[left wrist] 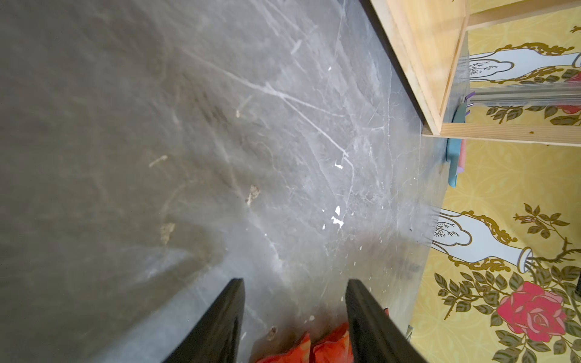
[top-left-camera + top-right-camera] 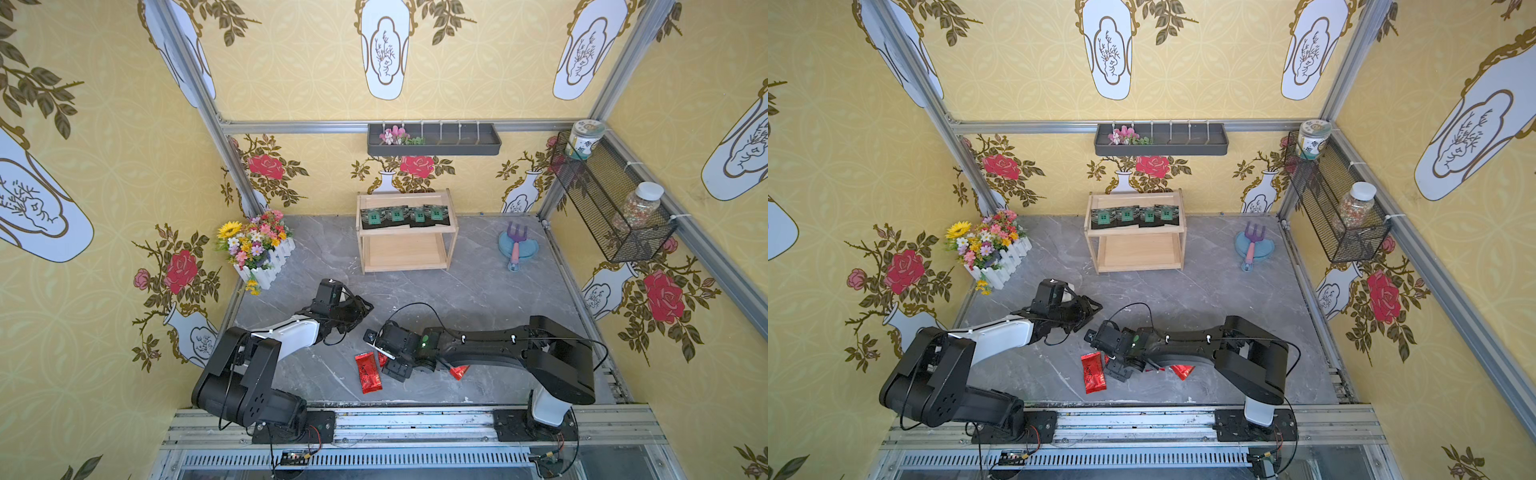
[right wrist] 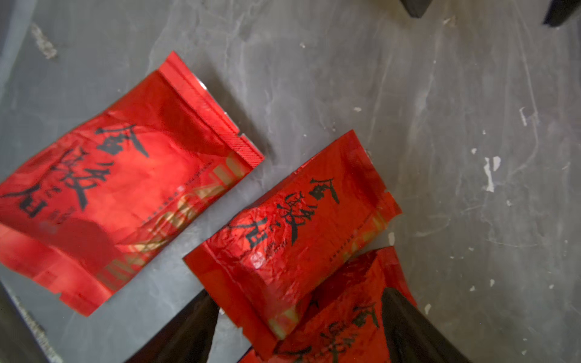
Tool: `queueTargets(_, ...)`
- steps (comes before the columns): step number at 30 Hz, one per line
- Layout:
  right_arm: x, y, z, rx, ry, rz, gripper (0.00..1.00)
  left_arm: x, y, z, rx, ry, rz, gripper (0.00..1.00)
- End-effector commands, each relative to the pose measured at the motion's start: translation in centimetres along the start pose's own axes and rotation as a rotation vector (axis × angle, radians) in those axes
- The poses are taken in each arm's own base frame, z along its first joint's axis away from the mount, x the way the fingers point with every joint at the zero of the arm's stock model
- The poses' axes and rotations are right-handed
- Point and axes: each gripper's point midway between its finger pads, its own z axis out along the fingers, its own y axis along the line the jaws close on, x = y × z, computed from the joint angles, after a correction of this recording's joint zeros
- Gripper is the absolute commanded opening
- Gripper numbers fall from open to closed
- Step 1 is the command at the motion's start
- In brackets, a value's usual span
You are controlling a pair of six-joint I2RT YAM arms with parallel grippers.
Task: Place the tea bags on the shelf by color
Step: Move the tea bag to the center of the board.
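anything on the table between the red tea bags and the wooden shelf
Only the two grippers: left gripper and right gripper, in both top views. Otherwise bare grey table up to the shelf.

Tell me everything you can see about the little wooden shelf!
The wooden shelf is a small open rack of light, unpainted wood with two tiers and low rims. It stands upright on the grey marbled floor, at the back by the yellow wall. Four black tea bags with green emblems lie in an overlapping row on its top tier. The bottom tier looks bare. Neither gripper touches it.

Wallpapered robot test booth, aluminium framing (image 2: 374,126)
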Motion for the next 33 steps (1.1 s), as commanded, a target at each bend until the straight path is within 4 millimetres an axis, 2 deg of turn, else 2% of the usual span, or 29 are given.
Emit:
queueTargets(1,-1.5,-1.1,0.3,0.002,-0.051,0.043,0.84,0.1,-0.2,0.1,0.040,0.014,-0.015,0.57)
queueTargets(9,-2.8,-5.0,1.4,0.024,-0.081,0.148,0.84,0.7,0.3,0.2,0.061,0.035,-0.036,0.57)
queueTargets(17,-2.8,-8.3,2.1,0.035,-0.093,0.257,0.82,1.2,0.6,0.5,0.086,0.053,-0.042,0.57)
queueTargets(20,-3.1,-8.5,1.8,0.019,-0.106,0.289,0.81,1.5,0.4,0.6,0.109,0.073,-0.046,0.57)
queueTargets(24,-4.1,-7.4,0.2,-0.067,-0.157,0.357,0.79,1.8,0.1,0.7,0.132,0.087,-0.054,0.56)
queueTargets(28,-4.3,-7.4,-1.4,-0.161,-0.205,0.515,0.77,1.7,0.0,0.7,0.138,0.086,-0.052,0.56)
queueTargets(33,-3.8,-9.4,-1.7,-0.375,-0.252,0.845,0.67,1.7,-0.1,0.9,0.143,0.091,-0.051,0.56)
